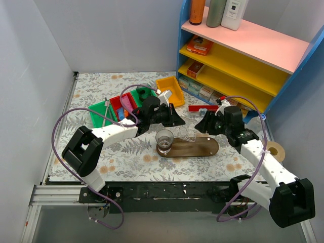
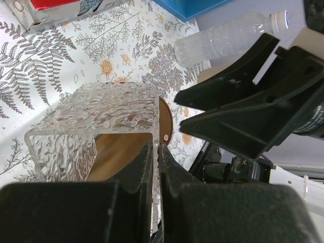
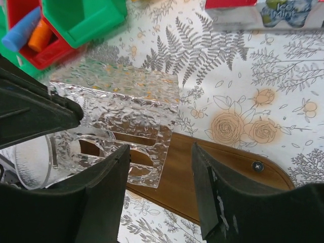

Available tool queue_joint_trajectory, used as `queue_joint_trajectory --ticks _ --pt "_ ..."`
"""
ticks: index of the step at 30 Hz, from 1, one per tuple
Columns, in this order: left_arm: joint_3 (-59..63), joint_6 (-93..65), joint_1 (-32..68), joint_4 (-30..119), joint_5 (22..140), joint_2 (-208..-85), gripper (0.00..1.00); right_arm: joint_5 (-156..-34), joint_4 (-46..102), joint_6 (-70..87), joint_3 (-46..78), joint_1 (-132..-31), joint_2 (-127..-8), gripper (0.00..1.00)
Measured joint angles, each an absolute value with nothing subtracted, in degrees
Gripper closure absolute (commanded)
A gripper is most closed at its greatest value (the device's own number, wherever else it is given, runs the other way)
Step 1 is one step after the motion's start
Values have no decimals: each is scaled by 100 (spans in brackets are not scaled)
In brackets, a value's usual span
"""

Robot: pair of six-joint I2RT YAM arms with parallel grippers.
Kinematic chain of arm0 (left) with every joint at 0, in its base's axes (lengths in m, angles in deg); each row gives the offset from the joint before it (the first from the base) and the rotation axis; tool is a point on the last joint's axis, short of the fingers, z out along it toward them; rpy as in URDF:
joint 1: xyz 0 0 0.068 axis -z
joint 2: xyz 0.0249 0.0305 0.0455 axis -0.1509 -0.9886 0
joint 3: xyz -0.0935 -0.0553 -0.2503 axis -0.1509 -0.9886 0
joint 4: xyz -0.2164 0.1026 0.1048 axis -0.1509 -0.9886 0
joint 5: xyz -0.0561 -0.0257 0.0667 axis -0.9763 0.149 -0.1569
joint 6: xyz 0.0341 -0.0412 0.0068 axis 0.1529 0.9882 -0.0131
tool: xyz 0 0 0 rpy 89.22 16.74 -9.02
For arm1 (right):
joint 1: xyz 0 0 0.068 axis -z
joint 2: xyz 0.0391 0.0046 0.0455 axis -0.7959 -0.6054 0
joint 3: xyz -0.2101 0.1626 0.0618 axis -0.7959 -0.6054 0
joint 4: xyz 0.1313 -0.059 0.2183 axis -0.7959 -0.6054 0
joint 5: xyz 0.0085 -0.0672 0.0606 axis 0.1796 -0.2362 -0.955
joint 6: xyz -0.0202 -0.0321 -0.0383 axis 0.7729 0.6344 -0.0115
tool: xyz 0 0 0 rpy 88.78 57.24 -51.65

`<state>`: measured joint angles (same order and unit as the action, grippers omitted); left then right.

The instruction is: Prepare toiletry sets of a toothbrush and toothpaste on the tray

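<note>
Located tray (image 1: 202, 148) flat on the fern-print table (image 1: 126, 158), between the two arms, long axis running left to right. Noted drinking glass (image 1: 164, 137) upright on its left end. Found clear textured holder (image 3: 126, 111) just beside the glass, over the tray's back edge; could not tell whether resting or lifted. Recorded left gripper (image 2: 156, 149) with fingers pressed together on the holder's thin side wall, the wall running down into the seam between them. Recorded right gripper (image 3: 159, 152) with fingers well apart, poised above the tray, the holder's near corner under the gap and both fingers clear of it. Spotted blue toothpaste (image 3: 20, 33) lying in the red bin (image 3: 12, 12) beside an orange item (image 3: 40, 36), well apart from the tray. Saw green bin (image 3: 91, 25) touching the red one. Logged water bottle (image 2: 228, 38) standing upright beyond the tray in the left wrist view.
</note>
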<state>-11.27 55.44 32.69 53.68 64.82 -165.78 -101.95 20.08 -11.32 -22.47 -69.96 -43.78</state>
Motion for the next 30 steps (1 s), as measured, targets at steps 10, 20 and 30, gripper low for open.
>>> queue_joint_trajectory --ticks 10,20,30 --pt "-1138 5546 3269 5386 6458 -16578 100 -9589 2242 -1510 -2242 -7378 -4936 45" --pt "-1140 5546 3269 5386 6433 -16578 100 -9495 2557 -1689 -2242 -7560 -5244 54" --pt "-1140 5539 3269 5386 6431 -16580 100 -9412 2618 -1759 -2231 -7641 -5401 82"
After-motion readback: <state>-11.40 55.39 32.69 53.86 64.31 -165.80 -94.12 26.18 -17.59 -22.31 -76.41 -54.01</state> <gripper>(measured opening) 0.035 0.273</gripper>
